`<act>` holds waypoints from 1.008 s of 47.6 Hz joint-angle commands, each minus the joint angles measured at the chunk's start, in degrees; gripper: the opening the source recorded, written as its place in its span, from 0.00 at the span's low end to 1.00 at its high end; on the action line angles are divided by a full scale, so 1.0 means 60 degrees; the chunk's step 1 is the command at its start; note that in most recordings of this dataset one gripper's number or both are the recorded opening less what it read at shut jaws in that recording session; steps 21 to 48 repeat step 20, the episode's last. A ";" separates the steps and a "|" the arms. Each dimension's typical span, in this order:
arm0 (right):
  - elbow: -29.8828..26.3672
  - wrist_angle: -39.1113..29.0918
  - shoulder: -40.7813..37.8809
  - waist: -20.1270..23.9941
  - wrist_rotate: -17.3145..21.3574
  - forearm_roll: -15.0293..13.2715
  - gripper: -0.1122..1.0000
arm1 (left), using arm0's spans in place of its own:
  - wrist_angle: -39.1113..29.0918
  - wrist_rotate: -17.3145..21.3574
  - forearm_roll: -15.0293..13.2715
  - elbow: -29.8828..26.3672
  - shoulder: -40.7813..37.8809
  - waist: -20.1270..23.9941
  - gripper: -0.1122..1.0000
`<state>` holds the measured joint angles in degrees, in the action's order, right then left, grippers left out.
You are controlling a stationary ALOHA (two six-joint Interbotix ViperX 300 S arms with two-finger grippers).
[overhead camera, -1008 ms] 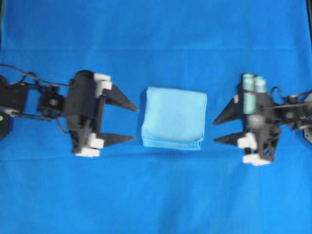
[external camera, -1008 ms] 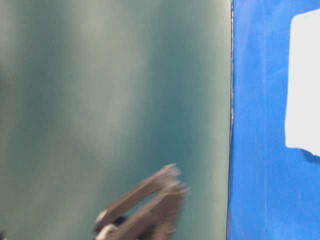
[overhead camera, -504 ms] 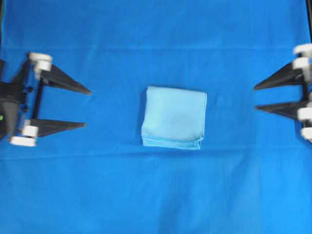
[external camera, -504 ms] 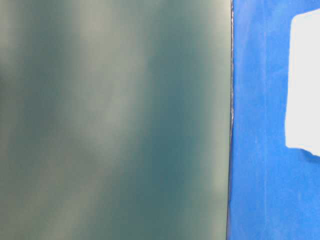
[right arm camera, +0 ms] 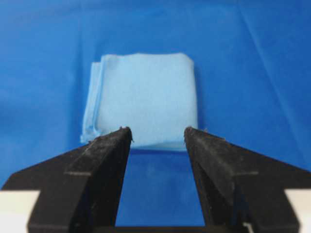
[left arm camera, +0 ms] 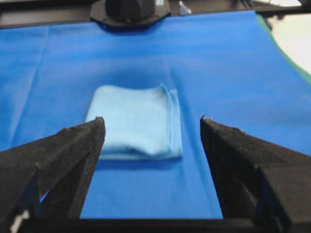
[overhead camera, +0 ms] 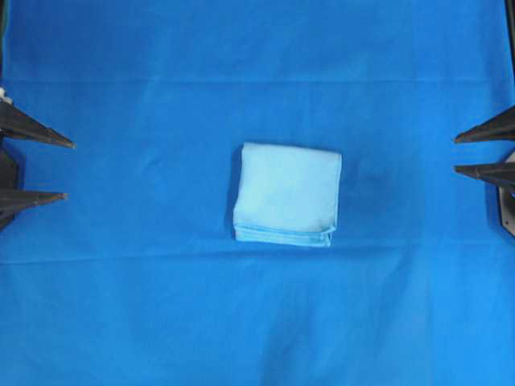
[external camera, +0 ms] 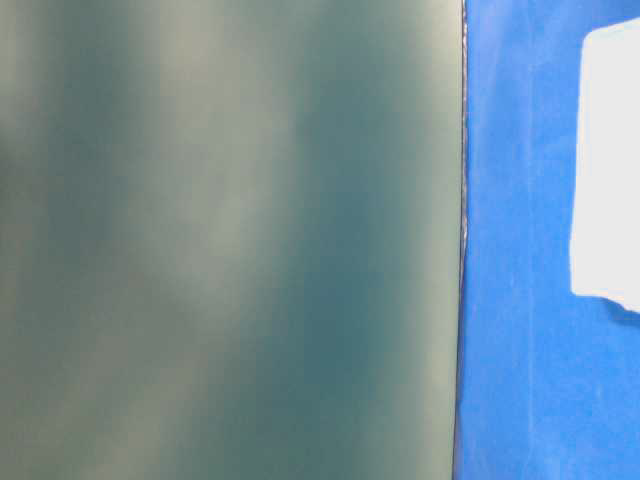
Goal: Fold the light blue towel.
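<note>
The light blue towel (overhead camera: 287, 193) lies folded into a small, thick rectangle in the middle of the table, its layered edges along the near side. In the left wrist view the towel (left arm camera: 133, 121) sits ahead of the fingers, as it does in the right wrist view (right arm camera: 146, 97). My left gripper (overhead camera: 68, 170) is at the far left edge, open and empty, well apart from the towel; its fingers frame bare cloth (left arm camera: 151, 118). At the far right edge my right gripper (overhead camera: 456, 154) is open and empty too (right arm camera: 158, 128).
A deep royal-blue table cloth (overhead camera: 257, 322) covers the whole table, with soft creases. The right arm's dark base (left arm camera: 130, 9) stands at the far end in the left wrist view. The table-level view shows a blurred green surface (external camera: 230, 240) and a pale patch (external camera: 610, 160) on blue.
Both arms have drawn back outward from beside the towel to the left and right edges, jaws still open. The towel has not moved. The fingers have left the table-level view.
</note>
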<state>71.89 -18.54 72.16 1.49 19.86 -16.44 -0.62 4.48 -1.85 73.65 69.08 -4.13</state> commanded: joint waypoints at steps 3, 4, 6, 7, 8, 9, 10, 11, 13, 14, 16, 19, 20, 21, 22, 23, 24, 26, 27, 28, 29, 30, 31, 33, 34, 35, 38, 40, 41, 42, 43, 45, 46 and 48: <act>0.0205 0.0542 -0.0103 -0.0176 0.0015 0.0059 0.59 | 0.0044 -0.0059 0.0015 0.0322 0.0439 0.0044 0.78; 0.0220 0.0571 -0.0146 -0.0176 0.0015 0.0059 0.59 | 0.0044 -0.0059 0.0015 0.0381 0.0483 0.0044 0.78; 0.0234 0.0645 -0.0176 -0.0190 0.0015 0.0073 0.59 | 0.0029 -0.0073 0.0015 0.0469 0.0557 0.0044 0.78; 0.0234 0.0659 -0.0190 -0.0190 0.0015 0.0073 0.59 | 0.0044 -0.0073 0.0015 0.0498 0.0571 0.0044 0.78; 0.0234 0.0659 -0.0190 -0.0190 0.0015 0.0073 0.59 | 0.0029 -0.0073 0.0015 0.0513 0.0571 0.0044 0.78; 0.0234 0.0674 -0.0205 -0.0190 0.0015 0.0073 0.59 | 0.0044 -0.0073 0.0015 0.0513 0.0557 0.0044 0.78; 0.0234 0.0659 -0.0205 -0.0190 0.0015 0.0088 0.59 | 0.0044 -0.0073 0.0015 0.0513 0.0557 0.0044 0.78; 0.0234 0.0659 -0.0190 -0.0190 0.0015 0.0103 0.59 | 0.0029 -0.0088 0.0015 0.0513 0.0557 0.0044 0.77; 0.0234 0.0659 -0.0205 -0.0190 0.0015 0.0103 0.59 | 0.0044 -0.0088 0.0015 0.0527 0.0542 0.0044 0.78; 0.0234 0.0659 -0.0205 -0.0190 0.0015 0.0103 0.59 | 0.0044 -0.0088 0.0015 0.0527 0.0542 0.0044 0.78; 0.0234 0.0659 -0.0205 -0.0190 0.0015 0.0103 0.59 | 0.0029 -0.0088 0.0015 0.0527 0.0557 0.0044 0.78; 0.0234 0.0659 -0.0220 -0.0190 0.0015 0.0103 0.59 | 0.0029 -0.0103 0.0000 0.0527 0.0542 0.0044 0.78; 0.0234 0.0659 -0.0220 -0.0190 0.0015 0.0117 0.59 | 0.0029 -0.0103 0.0000 0.0527 0.0542 0.0044 0.78; 0.0234 0.0659 -0.0220 -0.0190 0.0015 0.0117 0.59 | 0.0029 -0.0103 0.0000 0.0527 0.0542 0.0044 0.78; 0.0234 0.0659 -0.0220 -0.0190 0.0015 0.0117 0.59 | 0.0029 -0.0103 0.0000 0.0527 0.0542 0.0044 0.78; 0.0234 0.0659 -0.0220 -0.0190 0.0015 0.0117 0.59 | 0.0029 -0.0103 0.0000 0.0527 0.0542 0.0044 0.78; 0.0234 0.0659 -0.0220 -0.0190 0.0015 0.0117 0.59 | 0.0029 -0.0103 0.0000 0.0527 0.0542 0.0044 0.78; 0.0234 0.0659 -0.0220 -0.0190 0.0015 0.0117 0.59 | 0.0029 -0.0103 0.0000 0.0527 0.0542 0.0044 0.78; 0.0234 0.0659 -0.0220 -0.0190 0.0015 0.0117 0.59 | 0.0029 -0.0103 0.0000 0.0527 0.0542 0.0044 0.78; 0.0234 0.0659 -0.0220 -0.0190 0.0015 0.0117 0.59 | 0.0029 -0.0103 0.0000 0.0527 0.0542 0.0044 0.78; 0.0234 0.0659 -0.0220 -0.0190 0.0015 0.0117 0.59 | 0.0029 -0.0103 0.0000 0.0527 0.0542 0.0044 0.78; 0.0234 0.0659 -0.0220 -0.0190 0.0015 0.0117 0.59 | 0.0029 -0.0103 0.0000 0.0527 0.0542 0.0044 0.78; 0.0234 0.0659 -0.0220 -0.0190 0.0015 0.0117 0.59 | 0.0029 -0.0103 0.0000 0.0527 0.0542 0.0044 0.78; 0.0234 0.0659 -0.0220 -0.0190 0.0015 0.0117 0.59 | 0.0029 -0.0103 0.0000 0.0527 0.0542 0.0044 0.78; 0.0234 0.0659 -0.0220 -0.0190 0.0015 0.0117 0.59 | 0.0029 -0.0103 0.0000 0.0527 0.0542 0.0044 0.78; 0.0234 0.0659 -0.0220 -0.0190 0.0015 0.0117 0.59 | 0.0029 -0.0103 0.0000 0.0527 0.0542 0.0044 0.78; 0.0234 0.0659 -0.0220 -0.0190 0.0015 0.0117 0.59 | 0.0029 -0.0103 0.0000 0.0527 0.0542 0.0044 0.78; 0.0234 0.0659 -0.0220 -0.0190 0.0015 0.0117 0.59 | 0.0029 -0.0103 0.0000 0.0527 0.0542 0.0044 0.78; 0.0234 0.0659 -0.0220 -0.0190 0.0015 0.0117 0.59 | 0.0029 -0.0103 0.0000 0.0527 0.0542 0.0044 0.78; 0.0234 0.0659 -0.0220 -0.0190 0.0015 0.0117 0.59 | 0.0029 -0.0103 0.0000 0.0527 0.0542 0.0044 0.78; 0.0234 0.0659 -0.0220 -0.0190 0.0015 0.0117 0.59 | 0.0029 -0.0103 0.0000 0.0527 0.0542 0.0044 0.78; 0.0234 0.0659 -0.0220 -0.0190 0.0015 0.0117 0.59 | 0.0029 -0.0103 0.0000 0.0527 0.0542 0.0044 0.78; 0.0234 0.0659 -0.0220 -0.0190 0.0015 0.0117 0.59 | 0.0029 -0.0103 0.0000 0.0527 0.0542 0.0044 0.78; 0.0234 0.0659 -0.0220 -0.0190 0.0015 0.0117 0.59 | 0.0029 -0.0103 0.0000 0.0527 0.0542 0.0044 0.78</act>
